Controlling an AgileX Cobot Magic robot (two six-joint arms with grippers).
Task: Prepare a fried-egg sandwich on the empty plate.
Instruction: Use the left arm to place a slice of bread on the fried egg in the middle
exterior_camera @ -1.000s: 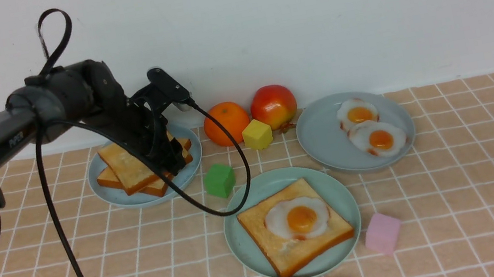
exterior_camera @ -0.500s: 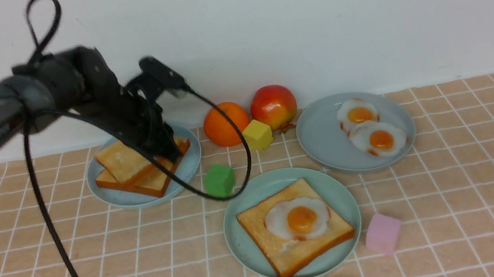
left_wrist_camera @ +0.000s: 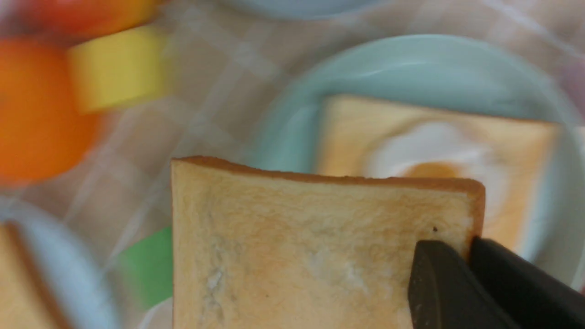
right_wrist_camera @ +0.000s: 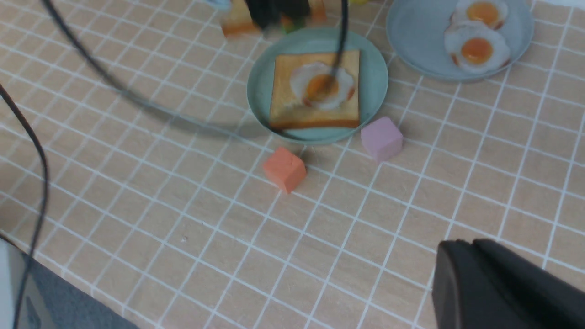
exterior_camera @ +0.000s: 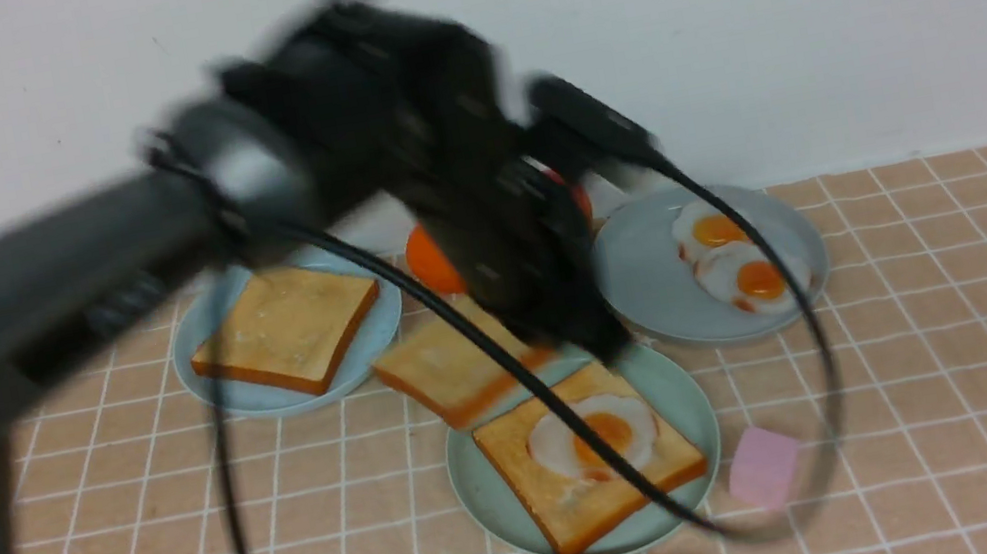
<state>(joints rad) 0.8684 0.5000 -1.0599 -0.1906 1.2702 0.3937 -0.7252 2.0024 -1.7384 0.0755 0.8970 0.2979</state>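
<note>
Right claw [right_wrist_camera: 465, 243]: closed, nothing held. Mint plate [exterior_camera: 493, 505], at centre: carries base toast [exterior_camera: 577, 518] topped by fried egg [exterior_camera: 545, 442]. Left claw [left_wrist_camera: 470, 249], from 11 o'clock: closed on upper slice [exterior_camera: 439, 368] by one edge; likely light, stiff; edge grip appropriate, may pivot. Bread plate [exterior_camera: 376, 346], 10 o'clock: one slice. Egg plate [exterior_camera: 660, 273], 1 o'clock: two eggs.
</note>
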